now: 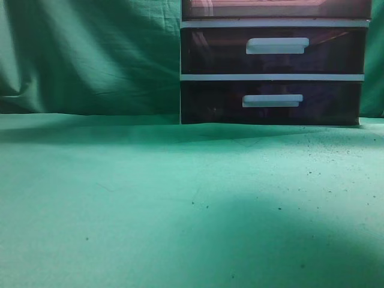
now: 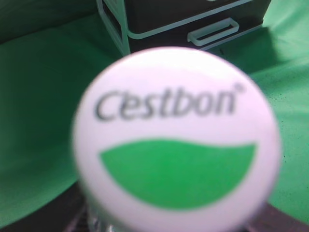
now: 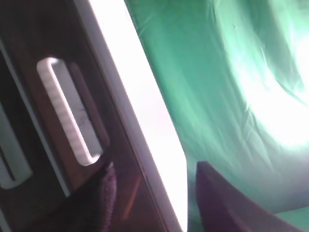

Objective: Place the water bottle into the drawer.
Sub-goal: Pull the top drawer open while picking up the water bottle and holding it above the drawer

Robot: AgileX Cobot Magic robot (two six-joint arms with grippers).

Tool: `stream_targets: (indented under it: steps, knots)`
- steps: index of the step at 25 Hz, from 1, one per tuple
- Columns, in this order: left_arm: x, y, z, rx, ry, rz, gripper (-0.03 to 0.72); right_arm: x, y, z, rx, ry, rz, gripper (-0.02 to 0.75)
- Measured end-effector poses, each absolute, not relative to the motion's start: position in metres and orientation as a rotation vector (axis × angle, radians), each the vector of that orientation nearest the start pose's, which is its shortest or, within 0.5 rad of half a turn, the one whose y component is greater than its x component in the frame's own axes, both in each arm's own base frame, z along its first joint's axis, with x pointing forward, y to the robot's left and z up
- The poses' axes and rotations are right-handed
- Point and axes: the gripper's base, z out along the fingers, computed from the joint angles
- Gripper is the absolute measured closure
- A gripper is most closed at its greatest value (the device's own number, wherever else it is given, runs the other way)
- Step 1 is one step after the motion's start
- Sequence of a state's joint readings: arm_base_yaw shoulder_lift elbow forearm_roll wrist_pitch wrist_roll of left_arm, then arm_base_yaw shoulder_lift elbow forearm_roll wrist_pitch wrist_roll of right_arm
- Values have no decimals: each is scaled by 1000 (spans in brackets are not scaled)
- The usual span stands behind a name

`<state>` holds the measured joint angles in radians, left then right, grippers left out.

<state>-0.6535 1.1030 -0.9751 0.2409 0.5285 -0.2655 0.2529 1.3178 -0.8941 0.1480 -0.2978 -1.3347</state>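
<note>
- The water bottle's white "C'estbon" cap (image 2: 176,140) fills the left wrist view, close under the camera; jaw state cannot be told.
- The right gripper (image 3: 154,198), its fingers apart, straddles the white frame edge (image 3: 145,121) of the drawer unit (image 1: 273,66), beside a white handle (image 3: 67,111).
- The drawer (image 1: 276,8) sits topmost.

Matt green cloth covers the counter (image 1: 120,198). The drawer (image 1: 276,8) is translucent pinkish plastic, its unit's frame (image 1: 273,77) smooth white plastic.
</note>
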Motion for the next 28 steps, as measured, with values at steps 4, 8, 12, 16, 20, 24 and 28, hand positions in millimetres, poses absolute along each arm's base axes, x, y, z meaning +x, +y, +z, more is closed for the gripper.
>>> stream_targets:
  steps: [4, 8, 12, 16, 20, 24, 28]
  knots:
    - [194, -134, 356, 560, 2063, -291, 356, 320, 78, 320, -1123, 1268, -794, 368]
    - [194, -134, 356, 560, 2063, -291, 356, 339, 85, 300, -1204, 1259, -808, 342]
    - [194, -134, 356, 560, 2063, -291, 356, 356, 91, 283, -1264, 1246, -816, 342]
    - [194, -134, 356, 560, 2063, -291, 356, 374, 96, 278, -1260, 1229, -826, 342]
    - [194, -134, 356, 567, 2058, -278, 356, 390, 100, 274, -1240, 1207, -837, 342]
    - [194, -133, 356, 580, 2055, -253, 356, 400, 103, 268, -1229, 1195, -844, 512]
    - [194, -132, 355, 588, 2066, -231, 356, 402, 104, 268, -1263, 1147, -881, 622]
